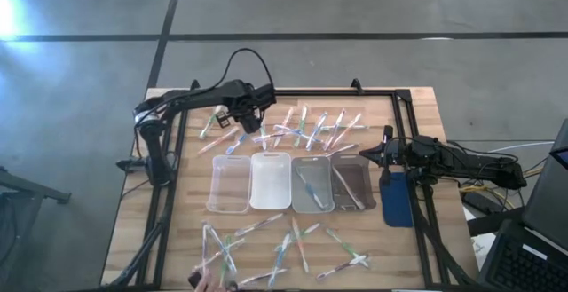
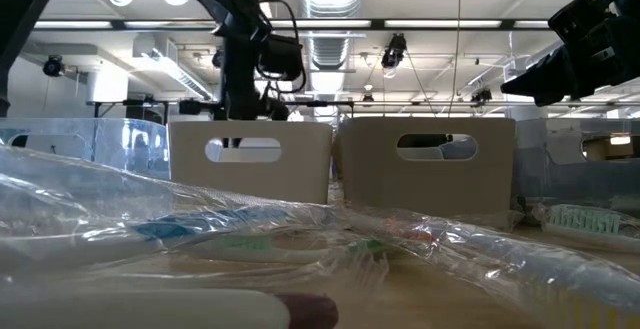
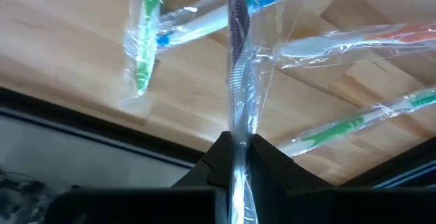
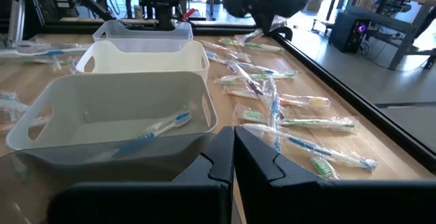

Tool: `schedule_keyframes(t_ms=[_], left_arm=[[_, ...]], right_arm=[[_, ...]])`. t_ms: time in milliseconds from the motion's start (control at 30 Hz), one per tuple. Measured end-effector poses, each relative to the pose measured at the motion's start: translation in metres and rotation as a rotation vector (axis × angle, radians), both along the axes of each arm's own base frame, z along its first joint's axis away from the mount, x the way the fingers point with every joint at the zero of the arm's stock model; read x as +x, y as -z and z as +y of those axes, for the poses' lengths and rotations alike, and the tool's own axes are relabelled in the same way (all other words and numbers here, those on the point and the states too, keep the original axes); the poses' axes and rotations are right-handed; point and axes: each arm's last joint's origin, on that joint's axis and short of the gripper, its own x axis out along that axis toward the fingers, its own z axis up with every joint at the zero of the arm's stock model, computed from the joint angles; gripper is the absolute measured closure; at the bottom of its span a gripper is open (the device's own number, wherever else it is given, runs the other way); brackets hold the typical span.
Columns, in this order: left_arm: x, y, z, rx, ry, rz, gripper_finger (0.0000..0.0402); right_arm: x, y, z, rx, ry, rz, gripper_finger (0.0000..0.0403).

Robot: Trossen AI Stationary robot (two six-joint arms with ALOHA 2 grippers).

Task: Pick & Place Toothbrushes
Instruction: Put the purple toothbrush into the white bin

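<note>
Wrapped toothbrushes lie in two loose groups on the wooden table, one by the far edge (image 1: 306, 128) and one by the near edge (image 1: 275, 248). Between the groups stands a row of trays (image 1: 271, 181). My left gripper (image 1: 238, 114) hangs over the far-left part of the table, shut on a wrapped toothbrush with a purple head (image 3: 236, 20). My right gripper (image 4: 232, 149) rests shut at the table's right side, level and pointing at the trays, holding nothing. My left gripper pinches the purple toothbrush's wrapped handle (image 3: 238, 125) between its two fingers. The brush runs on past the fingertips in line with them, head end farthest out. The fingers slant down from above. The brush seems lifted clear of the toothbrushes lying on the table below.
The rightmost tray (image 4: 109, 108) holds a toothbrush (image 4: 160, 127), and the tray beside it (image 1: 312, 184) also holds one. A blue pad (image 1: 397, 199) lies beside the right arm. A black frame rail (image 3: 102, 125) runs along the table's edge.
</note>
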Motion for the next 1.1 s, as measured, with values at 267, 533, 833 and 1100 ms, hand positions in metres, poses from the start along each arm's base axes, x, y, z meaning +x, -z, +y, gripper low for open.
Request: schedule_keyframes(t_ms=[267, 533, 833, 1100], left_arm=[[0.004, -0.036, -0.05, -0.002, 0.13, -0.137, 0.037], [0.017, -0.049, -0.119, 0.008, 0.401, -0.16, 0.037], [0.03, -0.053, -0.176, 0.09, 0.702, -0.183, 0.0369], [0.037, -0.047, -0.203, 0.086, 0.912, -0.157, 0.0369]], right_arm=[[0.0, 0.0, 0.0, 0.0, 0.0, -0.002, 0.0394], [0.0, 0.0, 0.0, 0.0, 0.0, -0.001, 0.0394], [0.0, 0.0, 0.0, 0.0, 0.0, -0.001, 0.0394], [0.0, 0.0, 0.0, 0.0, 0.0, -0.001, 0.0394]])
